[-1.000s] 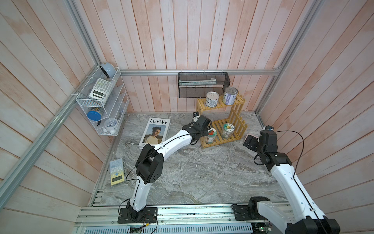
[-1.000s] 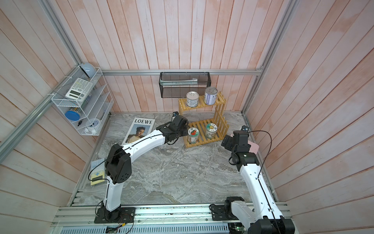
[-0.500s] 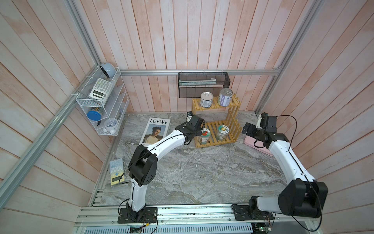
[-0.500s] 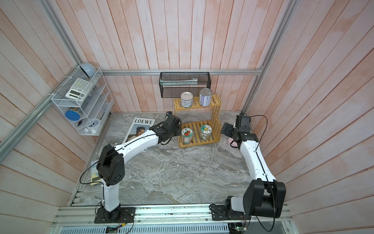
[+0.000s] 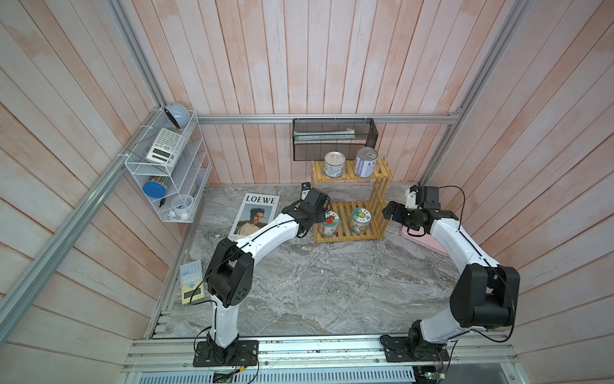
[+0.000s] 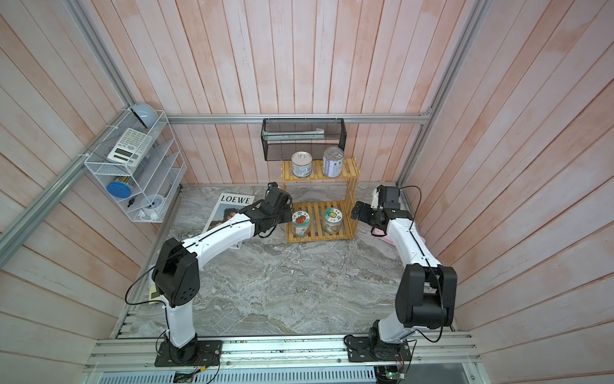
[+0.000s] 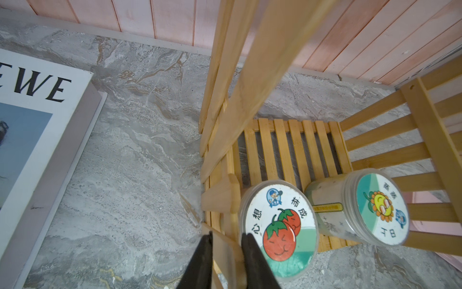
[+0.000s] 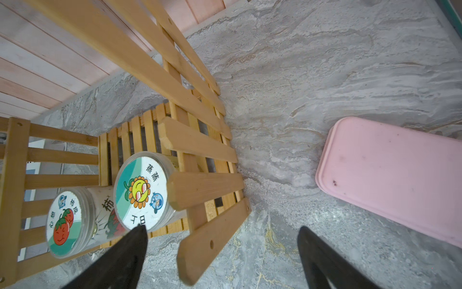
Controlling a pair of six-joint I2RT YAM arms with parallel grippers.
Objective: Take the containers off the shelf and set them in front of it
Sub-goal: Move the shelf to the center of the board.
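- No container off the shelf point(image 5: 380, 199) yet: all four on it, bare floor point(image 5: 315, 282) in front.
- On its top tier, blue can point(image 5: 334, 164) and purple can point(image 5: 365, 162) side by side. Both upright, long axis vertical, pull-tab ends up.
- On its lower tier, near the front edge, tomato jar point(image 5: 329, 221) toward the left end, sunflower jar point(image 5: 361, 217) just beside it. Upright too, sticker lids up.
- At the shelf's front-left corner, left claw point(image 7: 227, 236): fingers set narrow with the corner slat between them, looking pinched on the wood, not on a jar. Likely there to move the light shelf, which has slid left with the claw.
- At the shelf's right end, right claw point(image 8: 223, 229): spread as wide as can be, holding nothing. One finger by the sunflower jar's lid, with the shelf's slatted side in between. Wide enough to straddle that slatted side, probably the reason.
- Slats closing off that right end, so going in from the open front looks the only way. Sunflower jar nearest, a likely first pick.
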